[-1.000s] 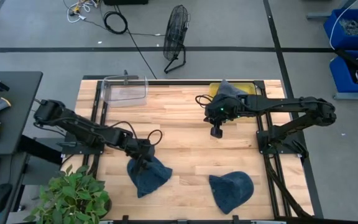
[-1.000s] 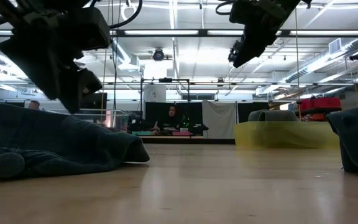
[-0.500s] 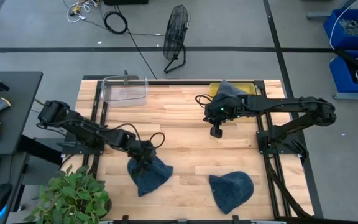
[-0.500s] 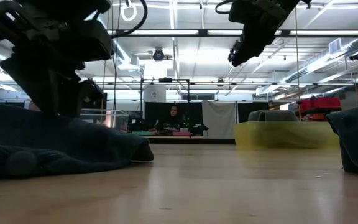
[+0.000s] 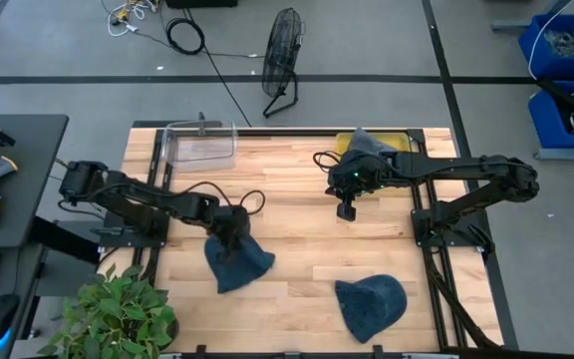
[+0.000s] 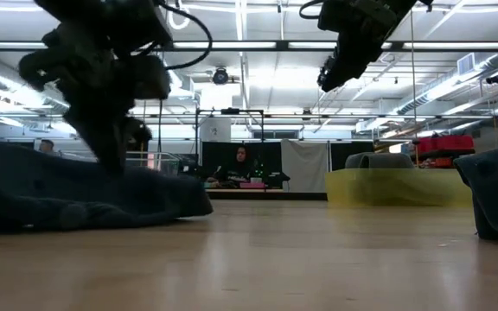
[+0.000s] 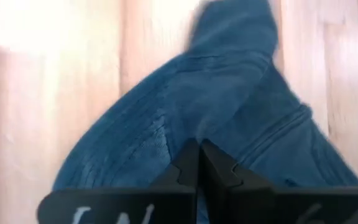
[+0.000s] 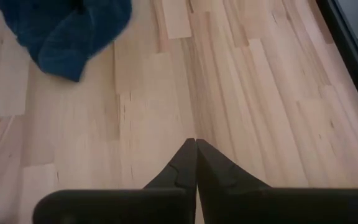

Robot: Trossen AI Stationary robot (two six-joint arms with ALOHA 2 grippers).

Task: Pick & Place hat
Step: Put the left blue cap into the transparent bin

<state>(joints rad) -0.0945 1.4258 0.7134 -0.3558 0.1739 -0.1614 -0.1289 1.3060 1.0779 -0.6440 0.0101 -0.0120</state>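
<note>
**Left arm grips the hat**

The left gripper, jaws open a second earlier, had just closed on the near-left tabletop hat's edge; the hat was not yet lifted. The right gripper hovered closed, empty, mid-table.

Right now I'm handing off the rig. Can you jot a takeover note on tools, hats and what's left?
Left tool: shut on the left hat, at its top edge, hat mostly on the table.
Right tool: shut, empty, above mid-table.
Second hat lies at the near edge. A third hat sits in the yellow bin; the clear bin looks empty.
Done: one hat binned. Left: two hats.
</note>
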